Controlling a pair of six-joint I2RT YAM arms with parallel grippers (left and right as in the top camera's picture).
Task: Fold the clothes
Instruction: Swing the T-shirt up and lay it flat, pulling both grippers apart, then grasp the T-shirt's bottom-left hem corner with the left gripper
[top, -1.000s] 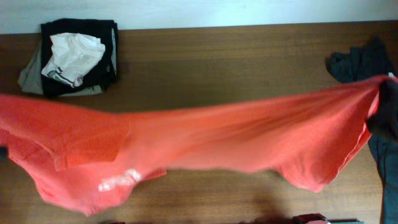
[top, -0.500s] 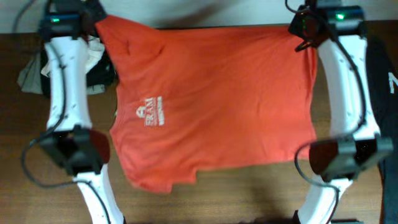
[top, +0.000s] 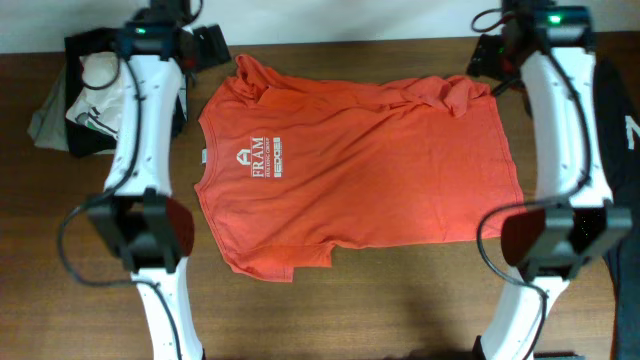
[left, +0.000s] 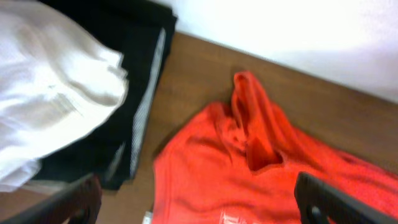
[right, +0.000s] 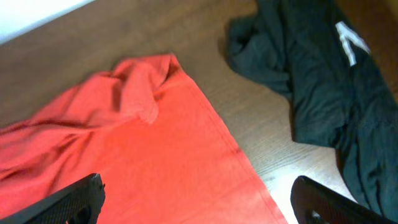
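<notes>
The clothes, a red-orange T-shirt (top: 350, 170), lie spread chest-up on the wooden table, neck to the left and hem to the right, with white lettering (top: 262, 160) showing. One sleeve (left: 252, 124) is bunched at the far left corner, and the far hem corner (right: 140, 84) is crumpled. My left gripper (top: 207, 46) hovers open just past the sleeve, its fingers (left: 74, 200) wide apart over the cloth. My right gripper (top: 485, 56) hovers open above the far hem corner, fingers (right: 329, 202) spread, holding nothing.
A pile of black and white garments (top: 95, 95) sits at the far left corner, close to the left gripper. A dark garment (top: 618, 140) lies along the table's right edge beside the shirt's hem. Both arms reach over the table's sides.
The shirt, held stretched in the air a second ago, was swung out and now lies flat on the table. Both grippers have opened and let go of its far edge.
</notes>
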